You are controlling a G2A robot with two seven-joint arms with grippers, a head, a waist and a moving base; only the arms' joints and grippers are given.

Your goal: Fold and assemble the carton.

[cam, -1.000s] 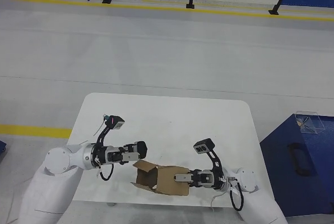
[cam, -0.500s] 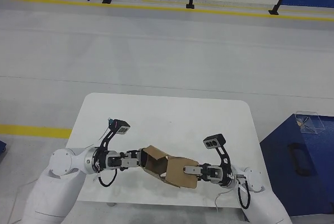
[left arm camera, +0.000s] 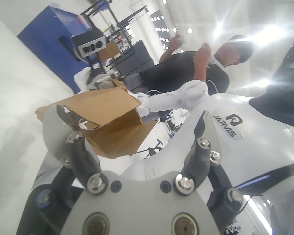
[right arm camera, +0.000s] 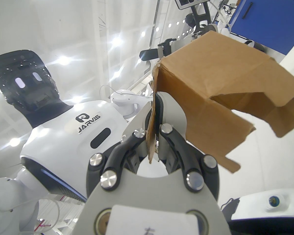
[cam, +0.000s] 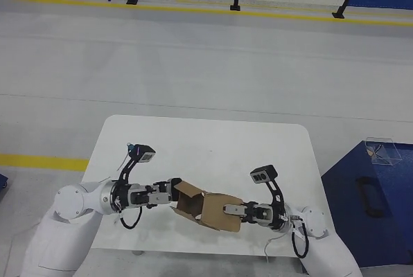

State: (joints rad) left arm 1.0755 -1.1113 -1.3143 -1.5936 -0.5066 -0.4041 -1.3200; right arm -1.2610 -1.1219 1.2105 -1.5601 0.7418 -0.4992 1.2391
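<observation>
**Right gripper is clamping the carton; left gripper is waiting open at its mouth**

The right gripper [right arm camera: 154, 108] is pinching one brown wall of the carton [right arm camera: 210, 74] edge-on. Its two fingers [right arm camera: 172, 116] are pressing flat against either face of the cardboard. From that grip the carton is reaching out toward the other arm. It is half opened into a box shape, with loose flaps hanging at the far end.

The left gripper [left arm camera: 129, 116] is facing that open end with its jaws spread wide and nothing between them. One finger [left arm camera: 61, 113] is lying just beside a torn flap edge, but whether it is touching the cardboard cannot be told.

In the top view the carton is hanging between the two grippers over the white table [cam: 206, 138]. It is near the front edge and about midway between the front corners. It is not resting on the surface but hanging well above it. A blue cabinet [cam: 373, 208] is standing on the floor beyond the table's right edge.
</observation>
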